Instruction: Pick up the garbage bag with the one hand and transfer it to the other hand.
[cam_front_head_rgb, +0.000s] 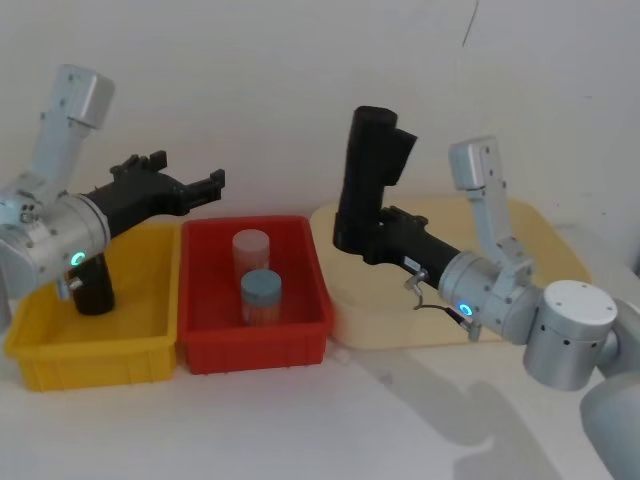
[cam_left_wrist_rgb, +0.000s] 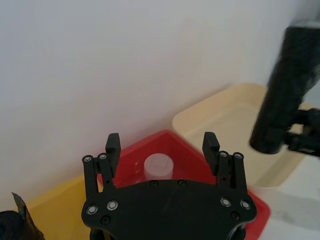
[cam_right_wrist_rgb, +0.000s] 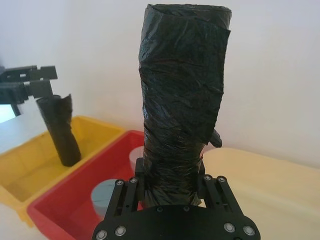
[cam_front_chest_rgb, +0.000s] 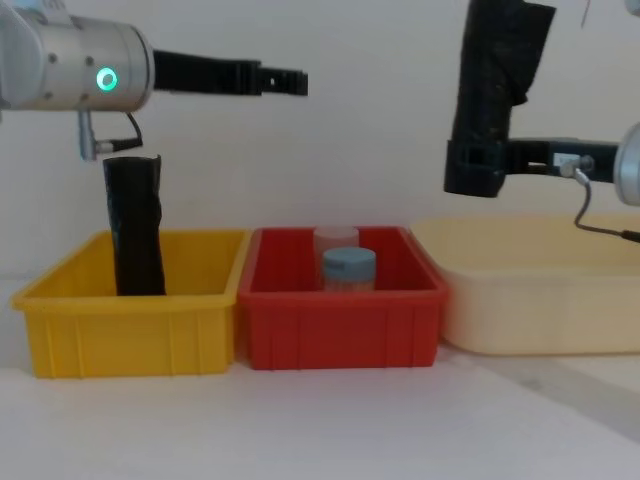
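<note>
A black glossy garbage bag (cam_front_head_rgb: 368, 170) rolled into a tall tube is held upright above the cream tray (cam_front_head_rgb: 545, 240). My right gripper (cam_front_head_rgb: 355, 238), on the wrist with the blue light, is shut on its lower end (cam_right_wrist_rgb: 177, 150). From the chest view the bag (cam_front_chest_rgb: 490, 80) hangs well above the tray. My left gripper (cam_front_head_rgb: 190, 172), with the green-teal light, is open and holds nothing; it hovers above the inner edges of the yellow and red bins (cam_left_wrist_rgb: 161, 142). A second black roll (cam_front_chest_rgb: 135, 225) with a ragged top stands in the yellow bin (cam_front_head_rgb: 90, 355).
The red bin (cam_front_head_rgb: 255, 345) between the yellow bin and the cream tray holds a clear jar (cam_front_head_rgb: 251, 250) and a jar with a pale blue lid (cam_front_head_rgb: 261, 295). A white wall stands close behind. White tabletop lies in front of the bins.
</note>
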